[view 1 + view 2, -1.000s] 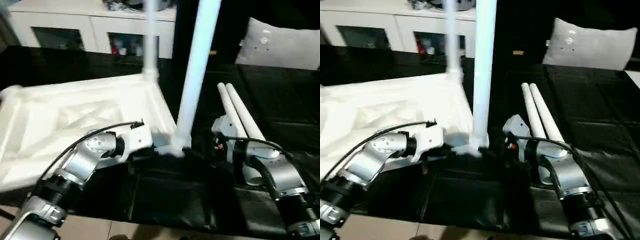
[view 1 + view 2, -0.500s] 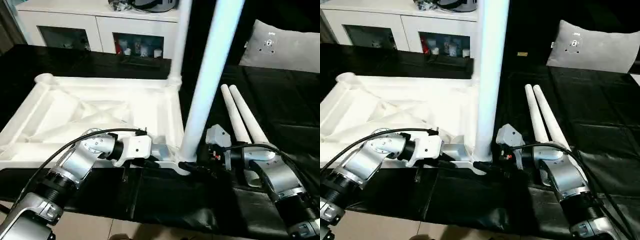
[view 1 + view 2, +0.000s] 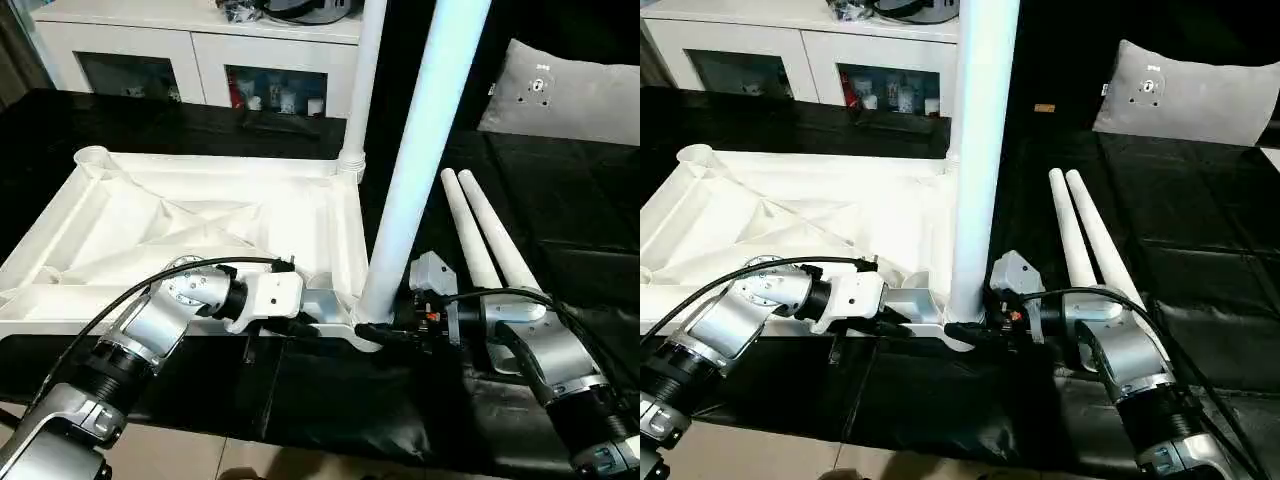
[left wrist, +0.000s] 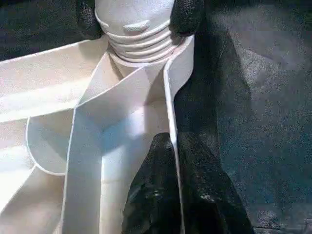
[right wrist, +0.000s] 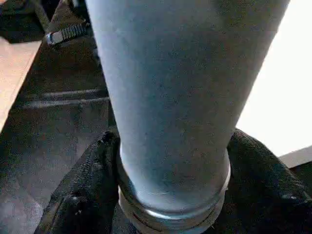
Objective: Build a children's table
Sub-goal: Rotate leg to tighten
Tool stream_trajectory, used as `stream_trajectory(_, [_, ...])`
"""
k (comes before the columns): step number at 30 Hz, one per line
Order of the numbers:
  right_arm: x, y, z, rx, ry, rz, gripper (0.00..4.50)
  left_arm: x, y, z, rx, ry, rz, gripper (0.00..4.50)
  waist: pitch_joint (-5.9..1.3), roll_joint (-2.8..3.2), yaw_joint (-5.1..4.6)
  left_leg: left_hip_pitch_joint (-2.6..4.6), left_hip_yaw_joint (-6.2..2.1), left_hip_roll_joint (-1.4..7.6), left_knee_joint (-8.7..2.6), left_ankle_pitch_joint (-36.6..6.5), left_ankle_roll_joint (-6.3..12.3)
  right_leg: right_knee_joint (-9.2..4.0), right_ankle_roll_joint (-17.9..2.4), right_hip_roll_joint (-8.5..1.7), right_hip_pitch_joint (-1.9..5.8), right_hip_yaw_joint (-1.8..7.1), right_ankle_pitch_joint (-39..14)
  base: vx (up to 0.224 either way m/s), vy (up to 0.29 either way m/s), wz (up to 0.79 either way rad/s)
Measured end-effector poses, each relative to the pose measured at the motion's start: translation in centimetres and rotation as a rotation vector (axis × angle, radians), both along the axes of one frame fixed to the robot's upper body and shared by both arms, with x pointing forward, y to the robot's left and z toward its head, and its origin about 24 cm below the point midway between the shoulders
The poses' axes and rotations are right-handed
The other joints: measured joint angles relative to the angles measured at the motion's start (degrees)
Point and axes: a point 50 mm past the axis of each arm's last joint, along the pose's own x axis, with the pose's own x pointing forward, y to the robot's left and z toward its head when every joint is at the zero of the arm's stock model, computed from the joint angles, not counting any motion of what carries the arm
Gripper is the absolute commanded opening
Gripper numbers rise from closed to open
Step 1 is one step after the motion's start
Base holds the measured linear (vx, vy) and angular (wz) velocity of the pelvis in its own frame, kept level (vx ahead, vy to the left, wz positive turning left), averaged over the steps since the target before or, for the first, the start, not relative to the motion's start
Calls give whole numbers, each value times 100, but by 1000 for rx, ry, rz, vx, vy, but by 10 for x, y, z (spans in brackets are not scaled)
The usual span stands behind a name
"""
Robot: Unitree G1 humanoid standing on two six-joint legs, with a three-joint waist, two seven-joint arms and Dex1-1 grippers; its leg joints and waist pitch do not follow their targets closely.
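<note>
The children's table top (image 3: 180,225) lies upside down on the black cover, ribbed underside up. One white leg (image 3: 358,100) stands in its far right corner socket. A second leg (image 3: 420,160) stands upright in the near right socket. My right gripper (image 3: 375,335) is shut on this near leg's base, one finger (image 5: 83,195) on each side of it. My left gripper (image 3: 318,325) is shut on the top's near rim (image 4: 170,112) close to that socket, with the thin wall between its fingers (image 4: 151,195). Two loose legs (image 3: 485,240) lie side by side to the right.
A white cabinet (image 3: 200,50) stands behind the black-covered work table (image 3: 560,230). A grey cushion (image 3: 560,95) lies at the back right. The table's near edge and the floor (image 3: 180,455) run just below my forearms. A black cable (image 3: 130,300) loops over my left arm.
The camera has tilted and settled, shifting the whole picture. My right gripper's fingers have drawn in around the near leg's base. The left gripper keeps its hold on the rim.
</note>
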Motion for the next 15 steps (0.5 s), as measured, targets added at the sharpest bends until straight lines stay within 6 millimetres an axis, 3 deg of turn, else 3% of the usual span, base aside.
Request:
stream_trajectory(4, [1, 8, -5, 37, 16, -128, 272, 3, -3, -2, -29, 33, 109, 0, -1, -1, -33, 16, 0, 0, 1, 4, -18, 6, -7, 0, 9, 0, 7, 0, 0, 0])
stream_trajectory(8, [12, 20, -11, 55, -2, -372, 272, 10, -9, -6, -59, 41, 282, 0, -1, -1, -148, 45, 3, -1, 1, 21, -35, -3, 21, 0, 21, 2, 8, 0, 0, 0])
stream_trajectory(12, [27, 29, -13, 53, -16, -640, 272, 16, -32, -11, -121, 34, 463, 0, 0, -1, -240, 51, 3, -3, 2, 29, -35, -11, 23, -1, 31, 5, 7, 0, 0, 0])
stream_trajectory(15, [34, 32, -12, 45, -14, -767, 272, 17, -46, -13, -146, 37, 544, 0, 0, -2, -247, 49, 0, -4, 2, 29, -34, -14, 24, -1, 32, 4, 7, 0, 0, 0])
